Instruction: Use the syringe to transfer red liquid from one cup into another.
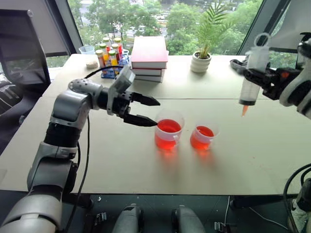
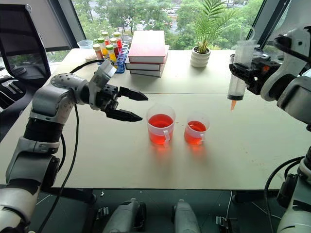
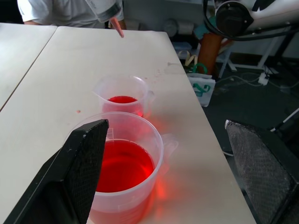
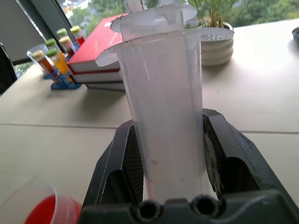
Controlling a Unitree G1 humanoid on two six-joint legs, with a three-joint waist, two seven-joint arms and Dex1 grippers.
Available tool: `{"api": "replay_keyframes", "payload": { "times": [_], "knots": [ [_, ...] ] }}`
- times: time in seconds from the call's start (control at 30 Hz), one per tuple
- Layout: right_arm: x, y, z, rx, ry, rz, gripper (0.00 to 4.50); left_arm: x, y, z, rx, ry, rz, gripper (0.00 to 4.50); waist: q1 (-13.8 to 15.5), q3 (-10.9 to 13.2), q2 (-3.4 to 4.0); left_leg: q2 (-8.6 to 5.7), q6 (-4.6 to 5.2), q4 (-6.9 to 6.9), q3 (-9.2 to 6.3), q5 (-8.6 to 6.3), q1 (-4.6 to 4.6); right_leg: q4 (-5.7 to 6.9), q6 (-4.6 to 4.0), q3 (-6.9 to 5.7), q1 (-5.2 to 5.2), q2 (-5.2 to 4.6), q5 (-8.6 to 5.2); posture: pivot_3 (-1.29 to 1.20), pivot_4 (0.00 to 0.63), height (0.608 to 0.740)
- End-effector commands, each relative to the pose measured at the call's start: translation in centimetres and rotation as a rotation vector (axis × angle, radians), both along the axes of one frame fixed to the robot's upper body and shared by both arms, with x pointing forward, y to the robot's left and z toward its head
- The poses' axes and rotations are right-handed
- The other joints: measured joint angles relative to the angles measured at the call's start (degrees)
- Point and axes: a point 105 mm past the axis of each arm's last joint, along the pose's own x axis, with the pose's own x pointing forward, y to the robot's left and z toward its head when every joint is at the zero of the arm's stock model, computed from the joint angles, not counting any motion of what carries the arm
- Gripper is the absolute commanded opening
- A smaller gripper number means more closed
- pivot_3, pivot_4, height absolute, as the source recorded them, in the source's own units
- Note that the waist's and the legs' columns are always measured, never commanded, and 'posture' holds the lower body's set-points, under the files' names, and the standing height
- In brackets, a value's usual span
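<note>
The larger cup (image 1: 169, 131) and the smaller cup (image 1: 203, 137) stand side by side mid-table, each holding red liquid (image 3: 122, 165). My left gripper (image 1: 155, 112) is open, just left of the larger cup's rim, its fingers (image 3: 70, 177) apart and holding nothing. To the right of the smaller cup and well above the table hangs the syringe (image 1: 252, 73), upright with its orange tip (image 1: 244, 110) pointing down. My right gripper (image 1: 257, 77) is shut on its clear barrel (image 4: 168, 116), which looks empty.
At the back of the table are a stack of books (image 1: 149, 58), a potted plant (image 1: 201, 59), a rack of coloured bottles (image 1: 111, 56) and a small clear cup (image 1: 89, 54). A person in a white shirt (image 3: 60, 11) stands beyond the table's right end.
</note>
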Motion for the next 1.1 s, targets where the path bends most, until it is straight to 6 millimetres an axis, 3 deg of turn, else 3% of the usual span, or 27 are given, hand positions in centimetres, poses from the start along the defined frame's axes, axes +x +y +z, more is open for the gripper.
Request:
{"api": "replay_keyframes", "payload": {
  "times": [0.03,0.27,0.47,0.53,0.67,0.7,0.83,0.97,1.1],
  "knots": [
    [-0.2,-1.0,-2.5,-0.046,0.204,-0.011,1.38,-0.6,-0.1,0.5,-0.017,-0.026,-0.012,4.12,-0.3,0.0,0.0,0.0,0.0,0.0,-0.01,0.0,-0.02,-0.01,0.0,-0.01,-0.01,0.0,0.0,0.0,0.15,0.74],
    [1.0,-3.7,-10.0,-0.047,0.514,-0.113,1.38,-1.0,-0.1,0.0,-0.018,-0.034,0.009,4.12,-0.5,0.0,0.0,0.0,0.01,0.0,0.04,0.0,-0.04,0.0,0.15,0.0,-0.05,0.09,0.09,0.0,0.15,0.74],
    [1.6,-4.7,-13.0,-0.027,0.575,-0.137,1.38,-0.8,0.2,0.4,-0.027,-0.039,0.043,4.12,-0.4,0.0,0.0,-0.02,0.02,0.01,0.13,-0.01,-0.05,0.0,0.19,-0.01,-0.07,0.23,0.1,0.0,0.15,0.74],
    [1.7,-4.8,-13.1,-0.008,0.576,-0.139,2.4,-0.6,0.3,0.5,-0.03,-0.039,0.058,4.15,-0.4,0.0,0.0,-0.03,0.03,0.01,0.13,-0.01,-0.05,0.0,0.19,-0.01,-0.07,0.23,0.1,0.0,0.15,0.74],
    [1.3,-4.8,-12.4,-0.001,0.555,-0.116,4.21,-0.1,0.4,0.5,-0.024,-0.047,0.077,4.15,-0.4,0.0,0.0,-0.03,0.03,0.02,0.13,-0.01,-0.05,0.01,0.19,-0.01,-0.07,0.25,0.1,0.0,0.15,0.74],
    [1.1,-4.8,-12.1,-0.01,0.546,-0.114,4.48,0.0,0.4,0.5,-0.023,-0.047,0.078,4.15,-0.4,0.0,0.0,-0.03,0.03,0.02,0.13,-0.01,-0.05,0.0,0.19,-0.01,-0.07,0.25,0.1,0.0,0.15,0.74],
    [-0.3,-4.3,-9.1,-0.097,0.432,-0.036,4.48,0.1,0.5,0.6,-0.017,-0.046,0.079,4.15,-0.2,0.0,0.02,-0.03,0.03,0.01,0.1,-0.02,-0.08,0.0,0.2,-0.03,-0.09,0.25,0.09,0.0,0.15,0.74],
    [-3.6,-3.5,-4.9,-0.258,0.282,0.07,4.48,0.3,0.7,0.6,-0.01,-0.044,0.087,4.15,0.0,0.0,0.04,-0.03,0.06,0.01,0.07,-0.03,-0.12,-0.01,0.22,-0.05,-0.11,0.24,0.08,0.0,0.15,0.74],
    [-7.3,-0.4,-2.1,-0.294,0.156,0.261,4.48,0.4,0.8,0.4,-0.006,-0.038,0.091,4.15,-0.4,0.0,0.01,-0.01,0.06,0.04,0.05,-0.04,-0.06,-0.03,0.22,-0.05,-0.03,0.25,0.08,0.0,0.15,0.74]
  ]
}}
